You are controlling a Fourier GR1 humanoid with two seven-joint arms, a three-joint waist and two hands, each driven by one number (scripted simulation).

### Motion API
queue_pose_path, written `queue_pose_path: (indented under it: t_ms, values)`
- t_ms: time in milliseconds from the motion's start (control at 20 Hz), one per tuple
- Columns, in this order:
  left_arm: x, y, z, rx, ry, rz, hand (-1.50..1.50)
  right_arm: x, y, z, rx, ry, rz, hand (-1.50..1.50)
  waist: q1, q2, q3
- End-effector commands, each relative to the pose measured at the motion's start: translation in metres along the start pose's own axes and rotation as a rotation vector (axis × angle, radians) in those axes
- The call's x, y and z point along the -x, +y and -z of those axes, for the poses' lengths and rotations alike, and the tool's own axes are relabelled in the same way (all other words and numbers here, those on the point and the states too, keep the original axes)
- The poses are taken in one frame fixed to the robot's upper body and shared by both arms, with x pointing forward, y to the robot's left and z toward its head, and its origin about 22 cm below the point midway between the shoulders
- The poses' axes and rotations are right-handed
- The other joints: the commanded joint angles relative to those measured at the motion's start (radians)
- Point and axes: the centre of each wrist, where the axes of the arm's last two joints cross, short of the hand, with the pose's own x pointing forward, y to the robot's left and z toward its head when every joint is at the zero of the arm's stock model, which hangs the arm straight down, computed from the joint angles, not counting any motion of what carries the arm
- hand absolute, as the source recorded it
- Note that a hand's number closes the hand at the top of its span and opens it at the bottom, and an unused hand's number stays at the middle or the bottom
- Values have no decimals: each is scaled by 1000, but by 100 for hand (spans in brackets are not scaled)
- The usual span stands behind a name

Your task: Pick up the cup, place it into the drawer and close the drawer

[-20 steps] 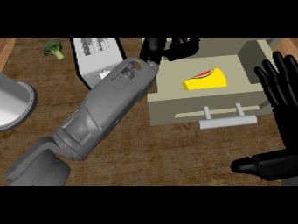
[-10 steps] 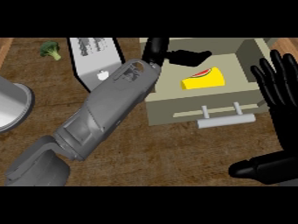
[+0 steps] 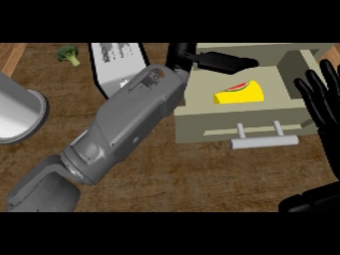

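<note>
Reaching over open drawer [image 3: 231,127] with left hand [image 3: 215,60], fingers straight, holding nothing, likely just after release. Right hand [image 3: 333,107] open, resting at right edge. Cup not visible; only yellow wedge [image 3: 240,93] inside.

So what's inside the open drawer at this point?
A yellow wedge with a red and green top lies in the open drawer. No cup shows there. The left hand reaches over the drawer's back left part and covers whatever lies beneath it.
</note>
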Motion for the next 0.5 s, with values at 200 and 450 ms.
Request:
queue_pose_path:
  t_ms: [200, 450]
  values:
    - [12, 34, -13, -78, -11, -90, -150, -13, -11, -14, -107, 39, -94, 150, 71, -18, -1]
    - [-10, 73, -12, -143, 0, -152, -150, -28, -13, -21, -166, 92, -265, 150, 85, -25, -2]
